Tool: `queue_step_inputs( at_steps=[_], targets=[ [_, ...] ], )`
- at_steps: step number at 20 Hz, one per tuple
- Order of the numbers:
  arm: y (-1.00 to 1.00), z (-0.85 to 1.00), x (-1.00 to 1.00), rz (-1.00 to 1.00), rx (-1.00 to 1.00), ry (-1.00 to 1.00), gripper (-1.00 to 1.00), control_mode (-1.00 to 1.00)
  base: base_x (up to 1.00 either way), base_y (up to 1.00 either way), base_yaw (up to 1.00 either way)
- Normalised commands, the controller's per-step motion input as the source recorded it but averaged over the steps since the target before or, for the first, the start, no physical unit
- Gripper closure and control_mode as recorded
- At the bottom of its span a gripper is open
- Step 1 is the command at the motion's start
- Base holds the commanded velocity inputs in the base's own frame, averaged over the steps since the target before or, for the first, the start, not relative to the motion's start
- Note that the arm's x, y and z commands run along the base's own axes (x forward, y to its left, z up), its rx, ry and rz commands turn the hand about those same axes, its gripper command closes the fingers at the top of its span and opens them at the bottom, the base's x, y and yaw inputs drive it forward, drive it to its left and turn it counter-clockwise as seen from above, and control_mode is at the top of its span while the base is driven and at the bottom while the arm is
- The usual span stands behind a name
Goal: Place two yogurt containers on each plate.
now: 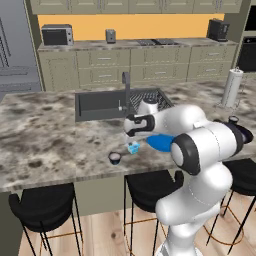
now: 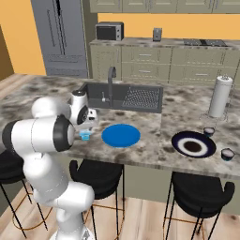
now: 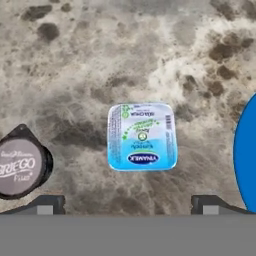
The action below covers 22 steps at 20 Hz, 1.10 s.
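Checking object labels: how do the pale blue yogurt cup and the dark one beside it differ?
The pale blue yogurt cup is squarish with a light printed lid; the dark yogurt cup is round with a grey-brown lid. The pale one lies nearer the blue plate. Both sit on the counter, off the plate.

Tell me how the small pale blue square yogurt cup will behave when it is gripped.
The small pale blue square yogurt cup looks light and sits low, so it probably will not tip. Its flat sides should suit the open end effector. The thin foil top may dent.
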Motion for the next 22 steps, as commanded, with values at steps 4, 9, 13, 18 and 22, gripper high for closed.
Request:
queue_step_inputs(
  at_steps=[4,9,13,18,22],
  targets=[
    [0.0,-0.28,0.18,0.0,0.0,0.0,-1.0,-1.0,0.0,0.0,0.0],
    [0.0,-0.29,0.13,0.0,0.0,0.0,-1.0,-1.0,0.0,0.0,0.0],
    [0.0,-0.23,0.24,0.0,0.0,0.0,-1.0,-1.0,0.0,0.0,0.0],
    [0.0,-0.1,0.3,0.0,0.0,0.0,-1.0,-1.0,0.0,0.0,0.0],
    [0.01,-0.11,0.21,0.0,0.0,0.0,-1.0,-1.0,0.0,0.0,0.0]
  ],
)
